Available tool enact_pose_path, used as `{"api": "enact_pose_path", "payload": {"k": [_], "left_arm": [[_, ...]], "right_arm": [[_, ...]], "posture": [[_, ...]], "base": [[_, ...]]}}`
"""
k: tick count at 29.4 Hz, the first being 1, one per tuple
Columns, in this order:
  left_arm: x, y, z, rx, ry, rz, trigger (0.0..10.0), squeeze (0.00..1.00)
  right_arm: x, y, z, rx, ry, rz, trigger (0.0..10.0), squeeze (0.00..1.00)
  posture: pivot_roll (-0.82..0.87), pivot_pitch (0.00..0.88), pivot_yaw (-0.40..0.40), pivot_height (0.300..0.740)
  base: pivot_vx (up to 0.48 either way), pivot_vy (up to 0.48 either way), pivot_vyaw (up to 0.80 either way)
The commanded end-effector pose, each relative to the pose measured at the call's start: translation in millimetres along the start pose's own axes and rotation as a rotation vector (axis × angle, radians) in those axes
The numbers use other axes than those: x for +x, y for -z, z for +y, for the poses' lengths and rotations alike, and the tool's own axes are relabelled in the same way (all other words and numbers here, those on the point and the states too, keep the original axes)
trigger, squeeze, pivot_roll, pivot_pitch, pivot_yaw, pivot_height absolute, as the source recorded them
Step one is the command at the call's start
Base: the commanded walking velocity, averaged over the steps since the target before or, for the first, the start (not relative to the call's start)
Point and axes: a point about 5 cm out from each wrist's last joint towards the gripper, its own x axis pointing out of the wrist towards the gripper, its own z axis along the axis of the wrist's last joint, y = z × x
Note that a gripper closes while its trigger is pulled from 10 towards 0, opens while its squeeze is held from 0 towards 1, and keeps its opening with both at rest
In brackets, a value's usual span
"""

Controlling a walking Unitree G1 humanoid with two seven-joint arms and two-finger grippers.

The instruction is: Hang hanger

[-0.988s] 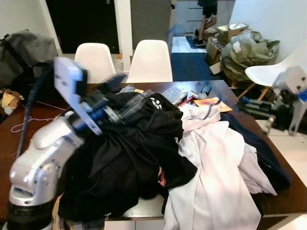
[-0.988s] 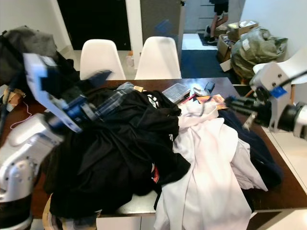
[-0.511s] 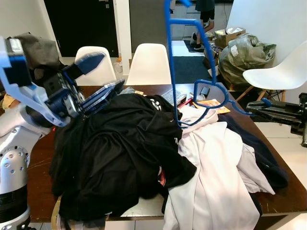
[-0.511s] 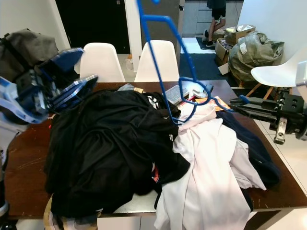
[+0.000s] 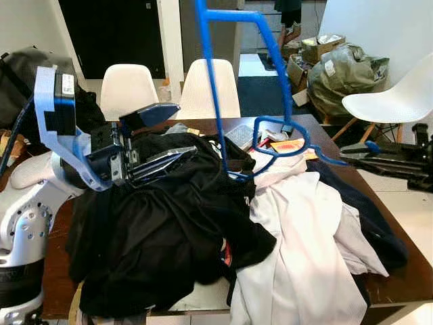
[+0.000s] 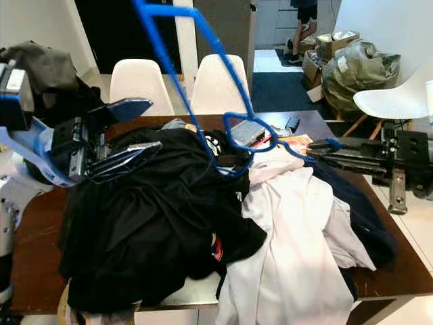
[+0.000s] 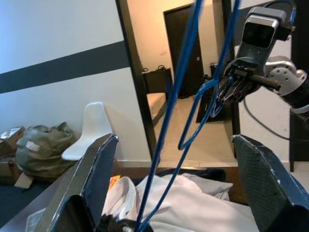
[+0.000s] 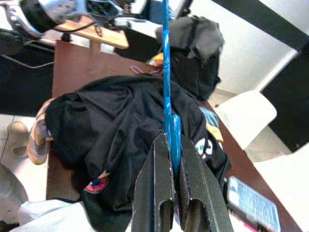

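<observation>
Blue hanger (image 5: 233,81): you see it raised above the bench (image 5: 406,267), upright, its hook end at the right gripper, its frame running up past the top of the head views.
Right gripper (image 6: 333,143): at the right edge of the bench, level, pointing toward the middle; your right wrist view shows the jaws clamped on the hanger wire.
Left gripper (image 5: 172,132): held over the black garment (image 5: 162,230), jaws apart with nothing between them.
Bench load: black garment on the left, white garment (image 5: 298,244) on the right, both draped over the near edge.
Behind the bench: two white chairs (image 5: 169,88); a third white chair (image 5: 389,101) at your right.
</observation>
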Motion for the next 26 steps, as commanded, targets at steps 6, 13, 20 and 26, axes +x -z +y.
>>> {"api": "enact_pose_path", "payload": {"k": [6,13,20,26], "left_arm": [[2.4,-7,-1.2,-0.018,0.056,-0.004,10.0,0.00],[8.6,-4,-3.6,-0.036,0.094,0.006,10.0,0.00],[17.1,-1,-8.3,-0.080,0.150,-0.005,0.0,0.00],[19.6,1,-12.5,-0.104,0.180,-0.016,0.0,0.00]], "right_arm": [[9.8,-11,5.5,-0.034,-0.065,-0.024,10.0,0.00],[26.9,-19,17.0,-0.055,-0.147,-0.045,10.0,0.00],[36.9,-20,22.3,-0.046,-0.186,-0.075,10.0,0.00],[37.7,-20,16.5,-0.034,-0.137,-0.096,10.0,0.00]], "posture": [[-0.09,0.000,0.032,0.736],[-0.09,0.000,0.036,0.736],[-0.09,0.000,0.037,0.736],[-0.09,0.000,0.037,0.736]], "base": [[0.000,0.000,0.00],[0.000,0.000,0.00],[0.000,0.000,0.00],[0.000,0.000,0.00]]}}
